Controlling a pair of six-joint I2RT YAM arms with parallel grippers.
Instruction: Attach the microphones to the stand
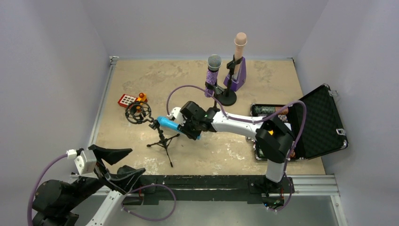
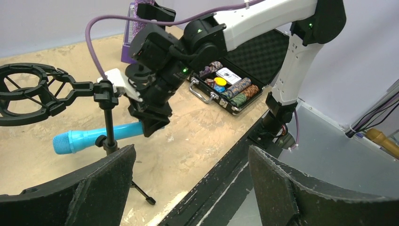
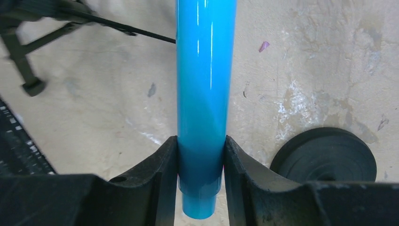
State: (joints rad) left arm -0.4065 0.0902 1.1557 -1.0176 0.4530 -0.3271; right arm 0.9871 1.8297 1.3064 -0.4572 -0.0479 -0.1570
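Right gripper (image 1: 191, 128) has its fingers (image 3: 162, 174) clamped on the tail end of the sky-blue microphone (image 1: 167, 124). It's held roughly level above the surface (image 1: 207, 150), head pointing left. It sits right at the pole of the little black tripod stand (image 1: 162, 139), under the round shock-mount ring (image 1: 138, 113). From the left wrist view the blue body passes behind the pole, but I can't tell if they're touching. The glittery purple microphone (image 1: 212, 74) with the grey mesh head stands upright in a clip on a round-base stand (image 1: 227, 98) further back. The pale pink microphone (image 1: 239, 48) is upright just to its right, by the purple pyramid metronome (image 1: 236, 81). Left gripper (image 1: 136, 161) hangs at the near left corner, fingers (image 2: 106, 186) spread wide apart with nothing between them, well away from everything. On the right there's an open black case (image 1: 322, 120) with foam in the lid and rows of poker chips (image 2: 240, 92). A white card (image 2: 228, 75) in there has print too small to read. A small red keypad-looking toy (image 1: 126, 100) sits on the far left, and its markings are too tiny to make out too.
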